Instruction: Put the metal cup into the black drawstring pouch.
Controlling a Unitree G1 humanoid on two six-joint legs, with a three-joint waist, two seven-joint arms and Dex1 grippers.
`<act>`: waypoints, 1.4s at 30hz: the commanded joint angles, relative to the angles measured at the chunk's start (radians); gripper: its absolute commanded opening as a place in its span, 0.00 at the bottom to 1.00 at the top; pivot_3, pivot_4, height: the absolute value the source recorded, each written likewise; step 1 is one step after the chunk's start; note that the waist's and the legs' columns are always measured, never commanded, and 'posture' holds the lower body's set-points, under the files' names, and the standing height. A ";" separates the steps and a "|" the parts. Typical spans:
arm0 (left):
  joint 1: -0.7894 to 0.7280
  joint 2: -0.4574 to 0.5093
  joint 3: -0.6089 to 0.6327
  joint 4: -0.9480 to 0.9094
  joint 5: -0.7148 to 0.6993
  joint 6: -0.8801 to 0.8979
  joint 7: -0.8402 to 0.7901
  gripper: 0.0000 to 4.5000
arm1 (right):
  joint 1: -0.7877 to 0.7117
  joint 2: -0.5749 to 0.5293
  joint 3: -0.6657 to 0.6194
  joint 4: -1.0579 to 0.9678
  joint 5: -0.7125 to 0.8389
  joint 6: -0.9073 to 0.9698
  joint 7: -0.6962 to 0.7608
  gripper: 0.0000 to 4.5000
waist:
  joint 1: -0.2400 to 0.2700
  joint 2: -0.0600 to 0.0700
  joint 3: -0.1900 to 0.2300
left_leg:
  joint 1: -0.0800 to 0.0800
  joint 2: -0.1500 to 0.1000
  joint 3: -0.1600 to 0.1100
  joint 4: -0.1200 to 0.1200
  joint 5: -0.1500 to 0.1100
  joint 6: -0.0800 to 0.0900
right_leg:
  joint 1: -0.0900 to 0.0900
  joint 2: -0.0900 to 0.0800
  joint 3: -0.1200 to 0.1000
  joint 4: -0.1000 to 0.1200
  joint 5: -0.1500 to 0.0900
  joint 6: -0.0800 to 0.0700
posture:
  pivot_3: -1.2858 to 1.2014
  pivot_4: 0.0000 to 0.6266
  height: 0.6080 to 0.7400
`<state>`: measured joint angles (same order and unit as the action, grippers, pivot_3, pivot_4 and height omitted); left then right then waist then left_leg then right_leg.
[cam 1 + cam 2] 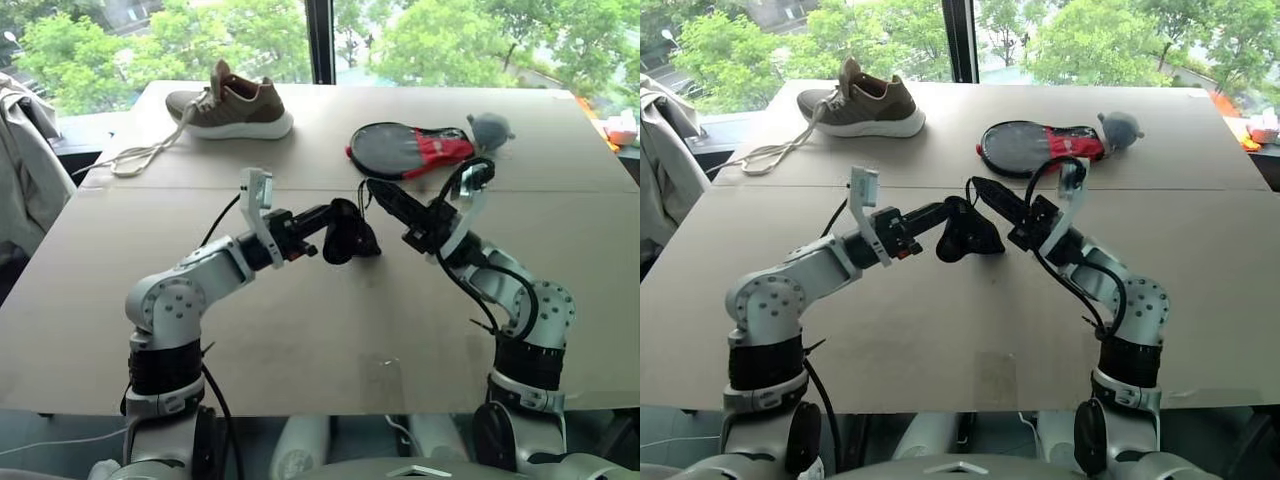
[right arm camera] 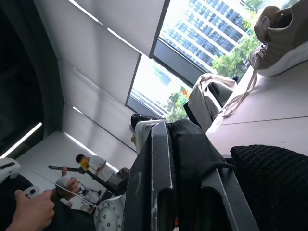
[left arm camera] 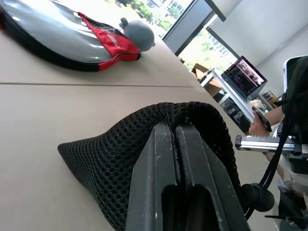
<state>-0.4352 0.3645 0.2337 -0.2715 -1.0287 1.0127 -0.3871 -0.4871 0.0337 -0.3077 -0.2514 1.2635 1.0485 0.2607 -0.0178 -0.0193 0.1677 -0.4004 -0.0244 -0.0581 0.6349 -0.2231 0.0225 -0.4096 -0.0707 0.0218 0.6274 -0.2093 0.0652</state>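
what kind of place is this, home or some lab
Most likely an office or robotics lab on an upper floor: a big window onto treetops and high-rises, a laptop at a side desk, and a tan table laid with test items such as a shoe.

My head cameras look down across the bench point(image 1: 300, 340) toward the window; both wrist cameras sit close against the black drawstring pouch point(image 3: 159, 144), sharing it.
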 commanded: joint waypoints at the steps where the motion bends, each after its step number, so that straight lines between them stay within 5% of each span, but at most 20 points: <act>1: -0.041 0.019 0.018 -0.067 -0.058 -0.023 -0.043 0.18 | -0.083 -0.018 -0.028 -0.023 0.078 -0.065 -0.075 0.00 | 0.000 0.000 0.000 | 0.000 0.000 0.000 0.000 0.000 0.000 | 0.000 0.000 0.000 0.000 0.000 0.000 | 0.52 0.24 1.00; 5: -0.050 0.101 -0.009 -0.028 -0.008 -0.034 -0.126 0.50 | -0.146 -0.094 -0.011 -0.057 0.053 -0.103 -0.096 0.00 | -0.001 0.000 0.000 | -0.001 0.000 0.001 0.000 0.000 0.000 | -0.001 0.001 0.000 0.001 0.000 0.000 | 0.52 0.24 1.00; 11: -0.036 0.278 -0.079 -0.007 0.145 -0.199 -0.408 0.50 | -0.247 -0.154 -0.003 -0.084 0.094 -0.164 -0.165 0.00 | -0.015 0.002 0.002 | -0.001 0.000 0.005 -0.001 0.000 0.000 | -0.002 0.001 0.001 0.000 0.000 0.000 | 0.52 0.24 1.00; 26: -0.298 0.003 -0.202 0.153 0.340 -0.446 -0.367 0.50 | -0.322 -0.179 0.097 -0.065 0.064 -0.196 -0.243 0.00 | -0.010 0.002 0.002 | -0.005 0.000 0.005 0.000 0.000 0.001 | -0.004 0.001 0.000 -0.001 0.000 0.000 | 0.52 0.24 1.00; 42: -0.329 -0.069 -0.214 0.245 0.410 -0.491 -0.395 0.50 | -0.325 -0.195 0.119 -0.084 0.098 -0.206 -0.256 0.00 | -0.017 0.002 0.002 | -0.009 0.000 0.000 0.002 0.000 0.001 | -0.006 0.001 -0.004 -0.001 0.000 0.000 | 0.52 0.24 1.00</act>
<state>-0.7457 0.2968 0.0119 -0.0090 -0.6124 0.5316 -0.7738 -0.7918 -0.1571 -0.1846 -0.2960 1.3367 0.8652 0.0080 -0.0352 -0.0177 0.1695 -0.4097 -0.0244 -0.0587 0.6366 -0.2230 0.0232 -0.4154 -0.0701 0.0177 0.6268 -0.2093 0.0655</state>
